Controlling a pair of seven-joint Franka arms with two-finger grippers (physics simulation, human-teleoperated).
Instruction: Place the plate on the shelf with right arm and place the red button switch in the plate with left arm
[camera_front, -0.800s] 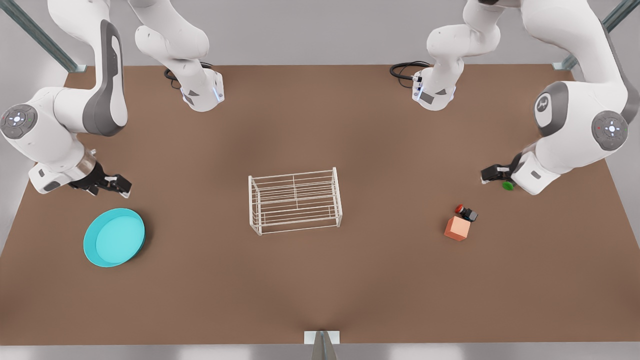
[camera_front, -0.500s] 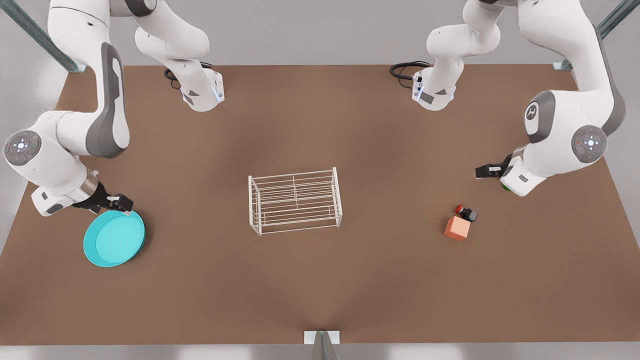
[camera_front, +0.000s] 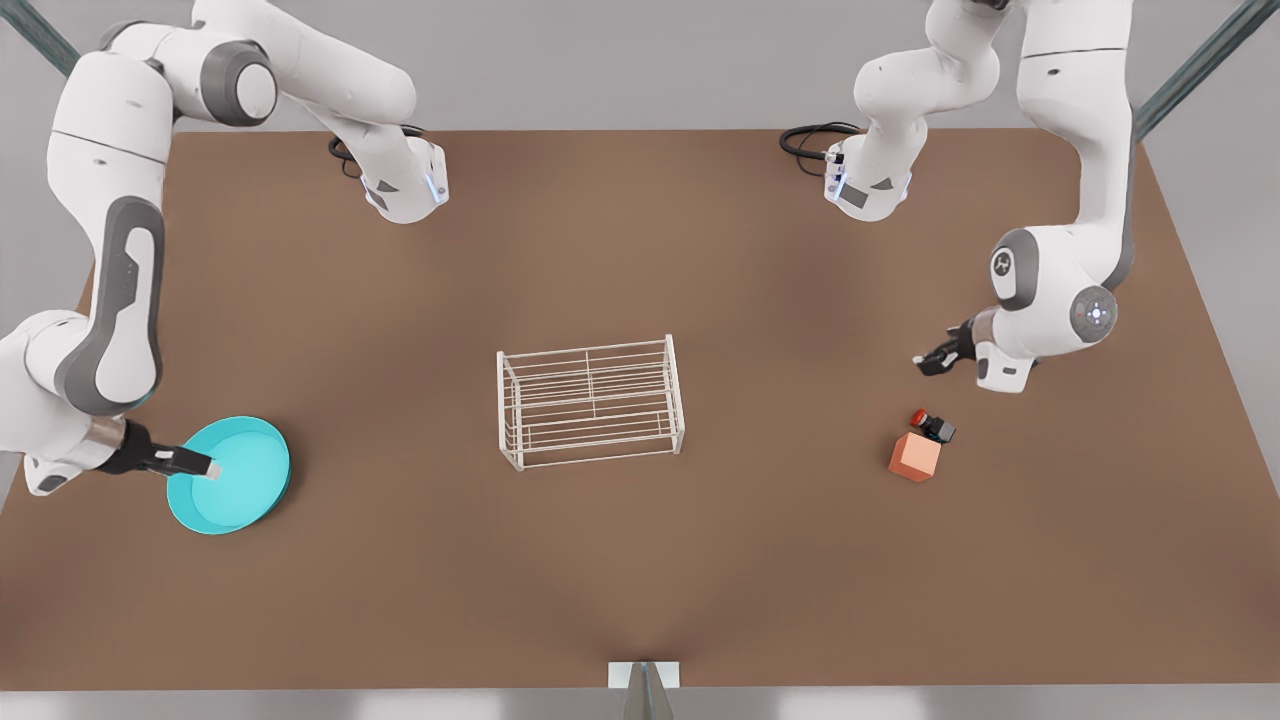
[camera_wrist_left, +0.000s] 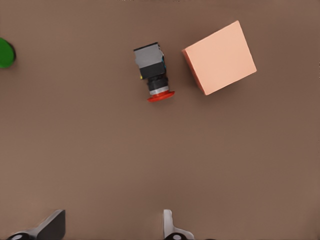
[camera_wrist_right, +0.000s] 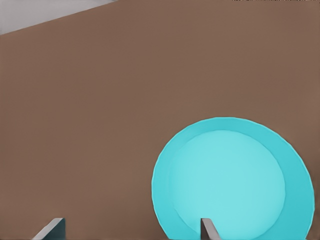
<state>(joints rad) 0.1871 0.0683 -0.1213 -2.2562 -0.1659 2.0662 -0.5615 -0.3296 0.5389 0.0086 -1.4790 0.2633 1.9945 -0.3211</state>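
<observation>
Two arms are seen over a brown table (camera_front: 640, 560). At its centre stands the shelf (camera_front: 590, 402), both tiers bare. The plate (camera_front: 240, 490) lies flat at the front view's left, where the right gripper (camera_front: 205, 467) is poised at its rim, jaws parted and holding nothing. An orange cube (camera_front: 915, 457) is set just beside the red switch (camera_front: 932, 425), which lies on its side. The left gripper (camera_front: 925, 362) hangs near it, jaws apart and unladen. A green cap (camera_wrist_left: 6, 52) is glimpsed nearby.
</observation>
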